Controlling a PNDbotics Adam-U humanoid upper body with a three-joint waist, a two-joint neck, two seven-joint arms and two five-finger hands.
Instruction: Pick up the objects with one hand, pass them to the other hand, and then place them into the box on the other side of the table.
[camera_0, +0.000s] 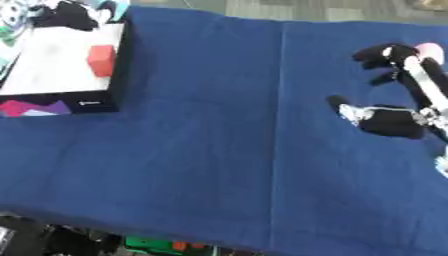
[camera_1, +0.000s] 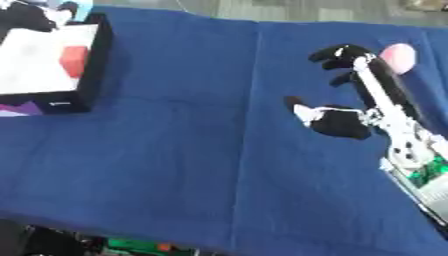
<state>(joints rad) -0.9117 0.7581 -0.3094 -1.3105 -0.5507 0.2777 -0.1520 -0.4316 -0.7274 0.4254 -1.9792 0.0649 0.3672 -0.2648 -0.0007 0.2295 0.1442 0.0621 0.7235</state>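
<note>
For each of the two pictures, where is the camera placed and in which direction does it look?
Left eye view: sits in the robot's head, looks down at the blue tablecloth; the box with a red block lies upper left; the right hand shows at the right edge.
Right eye view: same head, same downward look, set slightly to the right; more of the right forearm and a pink object beside the hand show.
Shared: cloth, box, red block, right hand. The left hand shows in neither.

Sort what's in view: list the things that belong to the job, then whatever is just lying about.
Job:
right hand, open
pink object beyond its fingers
box at far left
red block inside the box

Lying about:
blue cloth
dark item at the box's far end
</note>
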